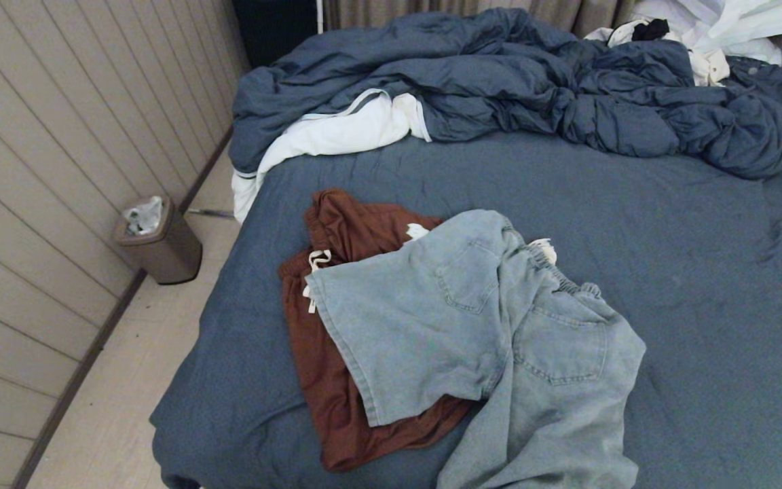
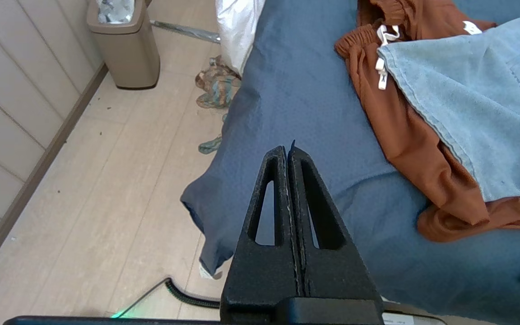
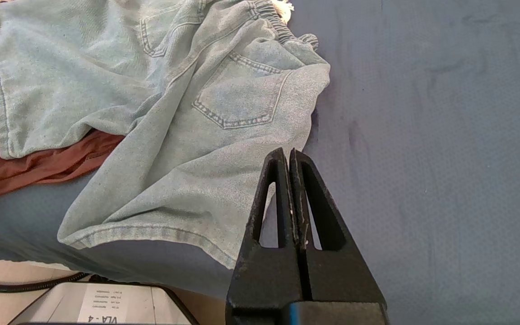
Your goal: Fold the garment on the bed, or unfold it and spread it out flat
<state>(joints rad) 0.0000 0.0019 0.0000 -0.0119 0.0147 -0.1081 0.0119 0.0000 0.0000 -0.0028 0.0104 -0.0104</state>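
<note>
Looking down from the head view, the bed [image 1: 703, 285] filled most of the scene, its slate-blue sheet smooth at the near part and its duvet [image 1: 520, 88] bunched along the far side with white lining showing at the left. A pair of light-blue denim shorts [image 1: 493, 339] lay crumpled near the front edge of the bed, draped partly over a rust-brown garment [image 1: 337, 353] with a white drawstring. On the floor to the left, a tan bin [image 1: 160, 241] stood against the panelled wall. Neither arm appeared in this view.

In the left wrist view, the left claw [image 2: 288, 151] was clenched, its fingers pressed together and grasping nothing, poised above the corner of the bed, apart from the brown garment.

In the right wrist view, the right claw [image 3: 288, 153] was likewise clenched and empty, hanging above the sheet just beside the hem side of the denim shorts.
</note>
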